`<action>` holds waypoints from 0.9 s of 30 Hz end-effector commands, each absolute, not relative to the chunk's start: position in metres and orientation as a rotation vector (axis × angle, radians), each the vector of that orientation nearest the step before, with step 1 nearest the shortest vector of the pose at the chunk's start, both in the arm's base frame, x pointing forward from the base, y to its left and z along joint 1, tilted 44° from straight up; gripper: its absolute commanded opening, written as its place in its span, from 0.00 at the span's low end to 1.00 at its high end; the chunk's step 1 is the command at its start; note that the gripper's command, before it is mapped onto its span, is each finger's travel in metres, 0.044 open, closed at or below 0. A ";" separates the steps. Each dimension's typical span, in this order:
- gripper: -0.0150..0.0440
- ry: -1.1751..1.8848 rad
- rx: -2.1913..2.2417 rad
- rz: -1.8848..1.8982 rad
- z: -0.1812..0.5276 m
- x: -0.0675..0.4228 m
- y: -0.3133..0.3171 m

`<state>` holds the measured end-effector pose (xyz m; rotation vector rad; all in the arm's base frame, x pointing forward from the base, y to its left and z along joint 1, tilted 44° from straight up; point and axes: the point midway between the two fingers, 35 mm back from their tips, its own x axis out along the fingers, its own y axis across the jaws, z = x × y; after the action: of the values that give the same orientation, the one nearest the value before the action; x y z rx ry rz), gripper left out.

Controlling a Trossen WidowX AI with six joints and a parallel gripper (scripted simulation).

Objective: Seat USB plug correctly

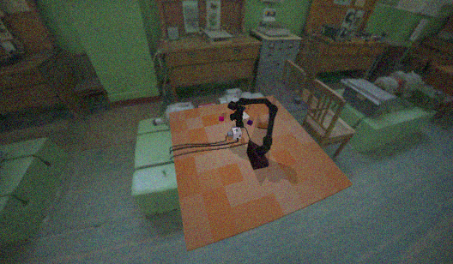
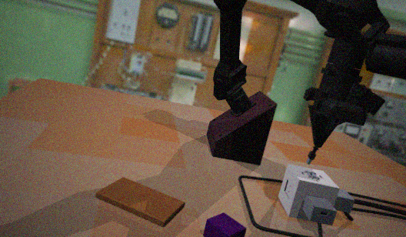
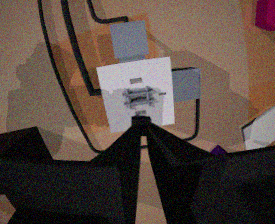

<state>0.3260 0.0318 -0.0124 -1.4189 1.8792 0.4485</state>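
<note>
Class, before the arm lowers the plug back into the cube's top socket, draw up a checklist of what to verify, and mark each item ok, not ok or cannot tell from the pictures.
1. Plug held in the gripper: ok, fingers shut on it.
2. Plug out of the socket: ok, it hangs above the cube.
3. Plug over the socket: ok in the wrist view.
4. Plug turned the right way round: cannot tell, too small.
5. Cables clear of the descent: ok, they leave from the cube's sides.
6. Purple block and brown slab out of the path: ok, both lie apart from the cube.
</note>
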 end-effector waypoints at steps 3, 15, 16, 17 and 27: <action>0.25 1.879 -1.501 0.577 -0.013 0.326 0.032; 0.25 1.879 -1.504 0.582 -0.013 0.326 0.032; 0.25 1.879 -1.502 0.578 -0.013 0.326 0.032; 0.25 1.878 -1.500 0.576 -0.013 0.326 0.032; 0.25 1.871 -1.496 0.582 -0.014 0.326 0.031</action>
<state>0.3267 0.0312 -0.0135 -1.4981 1.8744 0.5730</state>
